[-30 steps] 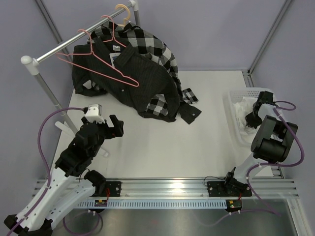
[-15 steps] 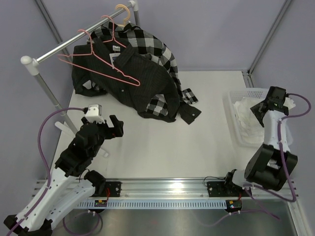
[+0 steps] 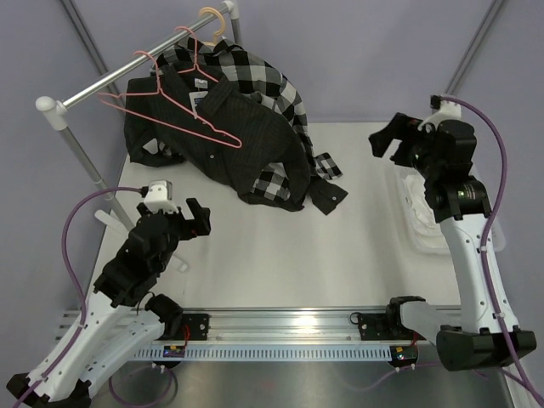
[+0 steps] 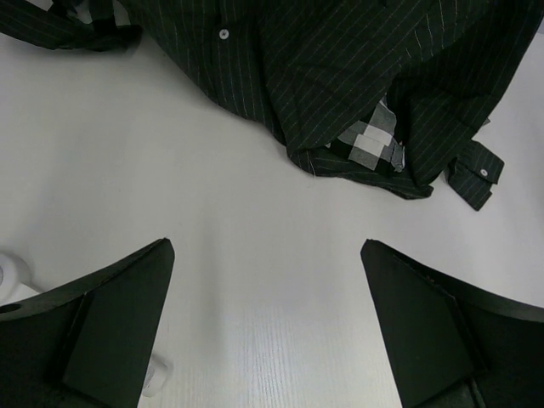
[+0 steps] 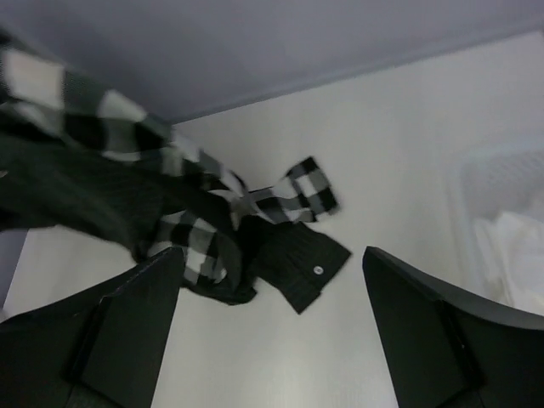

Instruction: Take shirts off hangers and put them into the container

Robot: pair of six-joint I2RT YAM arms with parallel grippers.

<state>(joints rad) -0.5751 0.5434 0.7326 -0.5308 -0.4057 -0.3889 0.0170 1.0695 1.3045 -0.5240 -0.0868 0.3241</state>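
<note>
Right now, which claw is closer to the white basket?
The right claw, raised open near the basket's far left corner. The left claw is far across the table, at the near left, facing the shirt pile.

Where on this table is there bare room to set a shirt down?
The white table is bare across its middle and near side, bordered by the black striped shirt, the white lattice plastic basket and the open left pincer. The back left is crowded: the striped shirt and a black-and-white checked shirt heaped together with thin pink wire hangers.
</note>
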